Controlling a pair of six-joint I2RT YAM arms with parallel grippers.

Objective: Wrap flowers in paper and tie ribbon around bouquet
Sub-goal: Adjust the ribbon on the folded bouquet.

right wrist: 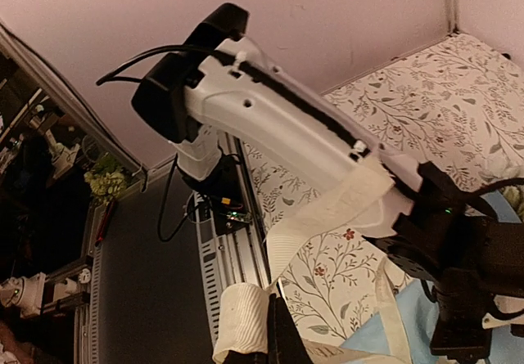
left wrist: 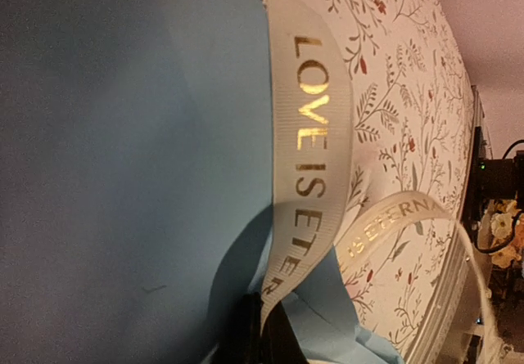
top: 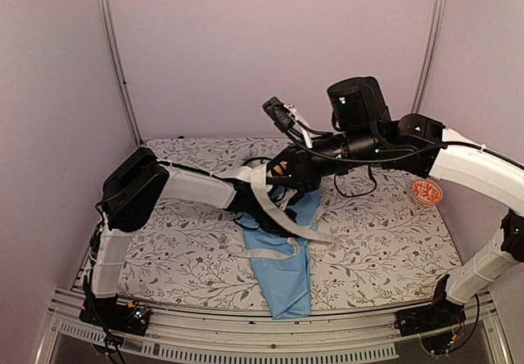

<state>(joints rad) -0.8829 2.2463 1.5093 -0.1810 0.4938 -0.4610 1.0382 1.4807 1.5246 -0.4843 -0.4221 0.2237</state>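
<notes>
Tying the ribbon: that looks like the step in hand. The paper is already round the stems and the band is up in both claws, but there's no knot to be seen yet. To do it well, hold both ends taut, cross them over the waist of the bundle, and pull evenly so the thin sheet doesn't crumple or slide.
Tablecloth (top: 385,233): white cloth with a fine leaf-and-sprig print, lying flat over the table.
Left arm (top: 192,186): white shell with black joints, reaching in from the left. A stretch of ribbon is draped across its forearm.
Right arm (top: 458,164): white and black, coming in from the right, with its wrist over the far end of the bundle.
Bouquet (top: 286,274): a light blue roll lying mid-table, one end toward the near edge and the other tucked under the two wrists. The blooms are hidden there.
Paper (left wrist: 123,176): a thin, smooth, matte sheet in pale blue.
Ribbon (left wrist: 311,119): a flat cream band with a ribbed weave and gold lettering that reads "LOVE IS ETER…". Loose loops trail across the roll and onto the cloth.
Left claw (left wrist: 260,331): pinched together on the ribbon, right by the paper.
Right claw (right wrist: 274,335): pinched together as well, with the ribbon bunched at its fingers.
</notes>
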